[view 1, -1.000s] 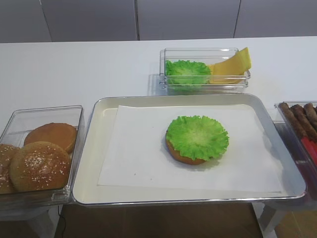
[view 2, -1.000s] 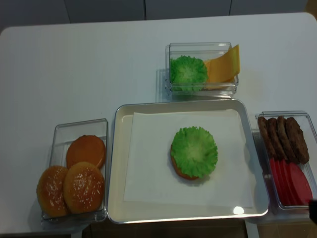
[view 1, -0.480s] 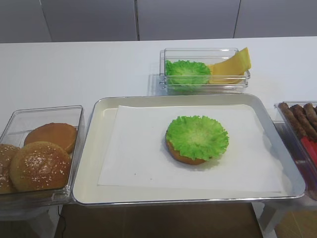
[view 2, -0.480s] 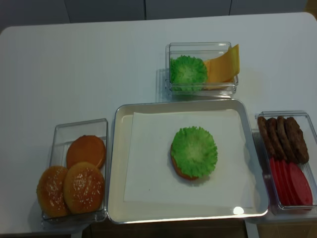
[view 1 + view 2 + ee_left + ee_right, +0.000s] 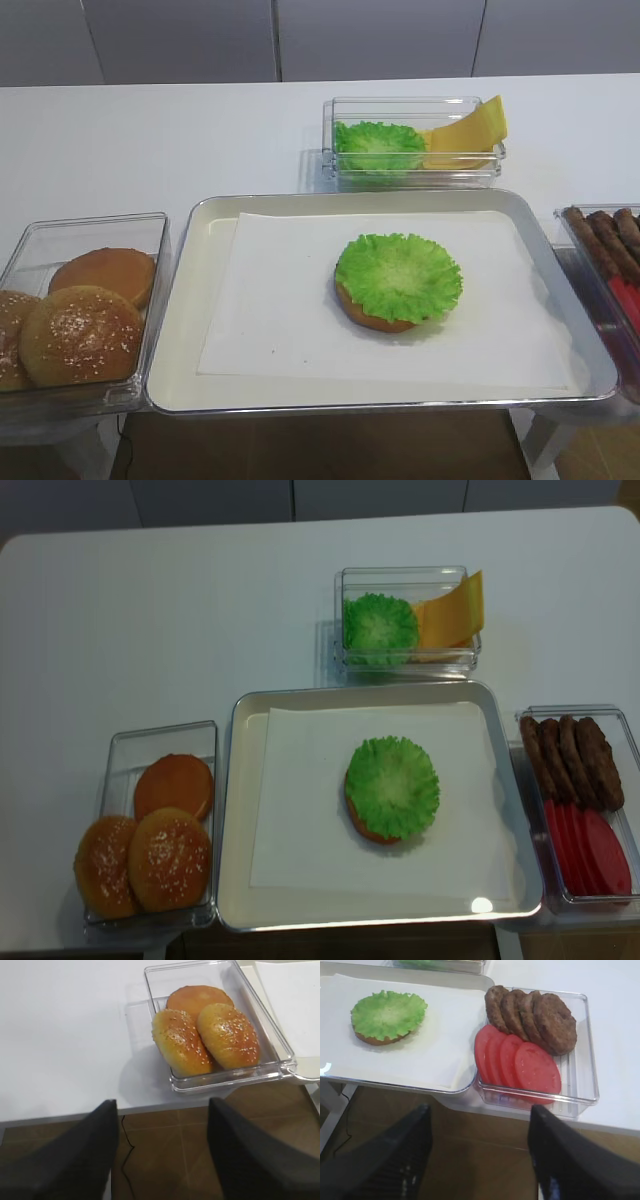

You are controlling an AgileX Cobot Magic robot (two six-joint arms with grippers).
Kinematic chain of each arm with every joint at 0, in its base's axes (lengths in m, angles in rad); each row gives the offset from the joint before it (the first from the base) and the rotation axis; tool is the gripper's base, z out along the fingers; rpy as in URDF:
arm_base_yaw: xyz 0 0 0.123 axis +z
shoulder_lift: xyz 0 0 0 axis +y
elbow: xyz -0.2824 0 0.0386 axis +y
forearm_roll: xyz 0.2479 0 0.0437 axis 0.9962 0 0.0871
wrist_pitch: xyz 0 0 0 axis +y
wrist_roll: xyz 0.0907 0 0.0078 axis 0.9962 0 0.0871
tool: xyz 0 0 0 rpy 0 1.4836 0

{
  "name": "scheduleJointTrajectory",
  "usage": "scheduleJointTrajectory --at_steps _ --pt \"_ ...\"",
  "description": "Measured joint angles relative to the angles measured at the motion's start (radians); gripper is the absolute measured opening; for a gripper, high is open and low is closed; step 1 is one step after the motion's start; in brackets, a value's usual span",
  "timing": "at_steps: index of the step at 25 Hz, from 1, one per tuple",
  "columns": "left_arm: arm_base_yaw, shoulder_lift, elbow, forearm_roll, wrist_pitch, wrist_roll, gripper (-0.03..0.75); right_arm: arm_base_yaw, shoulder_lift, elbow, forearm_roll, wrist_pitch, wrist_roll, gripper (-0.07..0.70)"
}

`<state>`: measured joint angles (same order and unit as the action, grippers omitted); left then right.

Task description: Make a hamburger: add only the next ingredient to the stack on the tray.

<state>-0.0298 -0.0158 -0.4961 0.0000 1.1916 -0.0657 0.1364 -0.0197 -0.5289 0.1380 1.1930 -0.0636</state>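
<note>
A bright green lettuce leaf [image 5: 398, 276] lies flat on the bun half [image 5: 365, 317], covering all but its golden-brown front rim, on the paper in the silver tray [image 5: 180, 300]. The same leaf [image 5: 389, 1012] shows at upper left in the right wrist view. My right gripper [image 5: 481, 1109] hangs open and empty off the table's front edge, before the tray's right corner. My left gripper [image 5: 162, 1104] is open and empty too, off the front edge near the bun box. Neither gripper appears in the two high views.
At the back, a clear box [image 5: 345, 610] holds another lettuce leaf [image 5: 380, 627] and yellow cheese slices [image 5: 450, 610]. The box [image 5: 587, 1050] right of the tray holds patties [image 5: 535, 1015] and tomato slices [image 5: 520, 1062]. Left of the tray, sesame buns [image 5: 205, 1035] fill a third box.
A dark bit of the right arm at the lower right corner of the second high view has left the picture. Food and tray have not moved.
</note>
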Motion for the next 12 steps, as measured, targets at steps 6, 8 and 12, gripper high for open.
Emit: scheduleJointTrajectory --at_steps 6,8,12 --pt "0.0 0.0 0.0 0.0 0.0 0.0 0.424 0.0 0.0 0.052 -0.002 -0.032 -0.01 0.457" --pt "0.0 0.0 0.0 0.0 0.0 0.0 0.424 0.0 0.0 0.052 -0.002 -0.038 -0.01 0.457" --pt "0.0 0.0 0.002 0.0 0.0 0.0 0.424 0.0 0.0 0.052 -0.004 -0.036 -0.01 0.457"
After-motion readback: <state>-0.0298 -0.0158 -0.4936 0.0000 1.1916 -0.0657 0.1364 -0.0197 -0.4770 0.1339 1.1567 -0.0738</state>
